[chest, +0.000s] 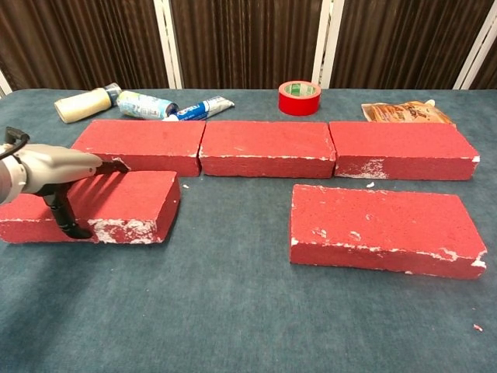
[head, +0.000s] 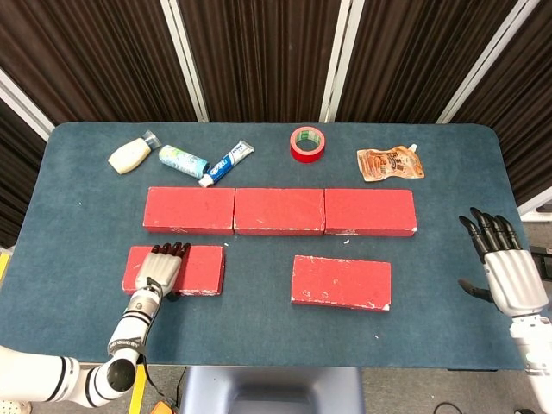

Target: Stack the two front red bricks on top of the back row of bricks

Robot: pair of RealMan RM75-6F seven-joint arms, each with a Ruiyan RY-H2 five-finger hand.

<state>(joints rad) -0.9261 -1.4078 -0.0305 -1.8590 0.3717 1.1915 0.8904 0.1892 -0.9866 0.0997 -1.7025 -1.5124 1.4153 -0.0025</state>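
Note:
Three red bricks form the back row, end to end across the middle of the table. The front left red brick lies just in front of the row's left end. My left hand grips it, fingers laid over its top and thumb down its front face. The front right red brick lies flat and alone. My right hand hovers open at the table's right edge, fingers apart, far from any brick; only the head view shows it.
Along the back of the blue table lie a cream bottle, a small green-white bottle, a toothpaste tube, a red tape roll and an orange pouch. Dark curtains hang behind.

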